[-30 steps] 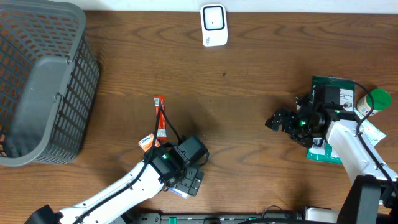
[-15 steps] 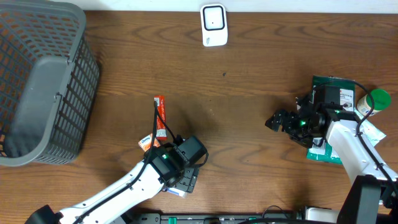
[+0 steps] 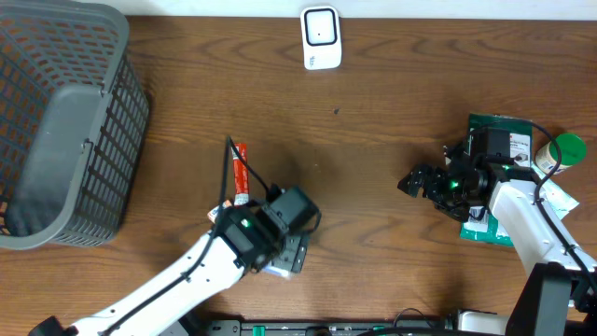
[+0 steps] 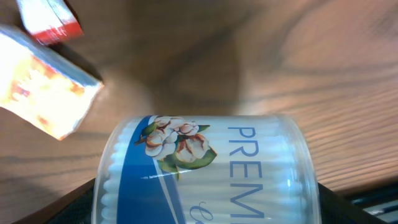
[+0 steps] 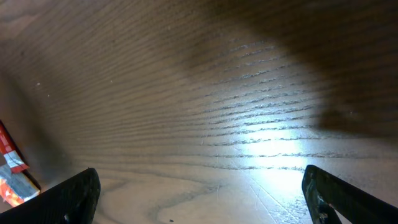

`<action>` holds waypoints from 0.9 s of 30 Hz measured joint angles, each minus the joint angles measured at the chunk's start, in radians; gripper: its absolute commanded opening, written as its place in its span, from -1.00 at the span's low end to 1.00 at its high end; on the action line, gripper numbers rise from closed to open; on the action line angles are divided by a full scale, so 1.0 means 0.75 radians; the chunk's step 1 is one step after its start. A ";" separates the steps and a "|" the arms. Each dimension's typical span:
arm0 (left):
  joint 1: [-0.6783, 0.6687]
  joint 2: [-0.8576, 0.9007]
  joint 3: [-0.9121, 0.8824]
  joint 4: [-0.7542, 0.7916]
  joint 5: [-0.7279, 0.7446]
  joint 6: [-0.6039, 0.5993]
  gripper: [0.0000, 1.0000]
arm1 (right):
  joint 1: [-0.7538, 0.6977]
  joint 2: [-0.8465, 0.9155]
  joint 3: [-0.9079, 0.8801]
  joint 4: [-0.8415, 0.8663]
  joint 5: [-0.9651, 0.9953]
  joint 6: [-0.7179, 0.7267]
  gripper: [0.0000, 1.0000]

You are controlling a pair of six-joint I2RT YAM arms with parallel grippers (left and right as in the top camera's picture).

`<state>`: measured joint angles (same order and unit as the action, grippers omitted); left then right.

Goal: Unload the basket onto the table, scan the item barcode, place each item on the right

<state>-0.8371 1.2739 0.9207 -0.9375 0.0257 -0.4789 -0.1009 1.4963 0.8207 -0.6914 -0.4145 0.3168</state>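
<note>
Left tool [image 3: 289, 254] shifted; grips swab tub [image 4: 205, 171], long axis across tool.

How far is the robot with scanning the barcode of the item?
Early. Done: the left gripper grips the cotton swab tub, which fills the gap between its jaws. In hand: the tub is at the front of the table, far from the white scanner at the back edge. Left: carrying it there and showing its barcode. The right gripper is open, empty.

Items counted: one grey basket [image 3: 65, 121], one white scanner [image 3: 320, 37], one cotton-swab tub [image 4: 205, 174], one red packet [image 3: 240, 170], one orange-white packet [image 4: 43, 87], one green pouch [image 3: 480, 233], one green-capped bottle [image 3: 565, 149]
</note>
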 measured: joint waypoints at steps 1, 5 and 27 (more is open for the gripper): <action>0.025 0.001 0.045 -0.029 0.001 -0.011 0.66 | 0.000 0.000 0.000 0.000 0.000 0.000 0.99; 0.160 0.001 0.212 -0.113 0.055 -0.038 0.66 | 0.000 0.000 0.000 0.000 -0.001 0.000 0.98; 1.328 0.008 0.466 -0.022 1.734 0.225 0.66 | 0.000 0.000 0.000 0.005 0.000 0.000 0.99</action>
<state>0.1589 1.2797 1.2701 -0.9539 1.3266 -0.3099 -0.1009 1.4963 0.8207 -0.6880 -0.4145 0.3168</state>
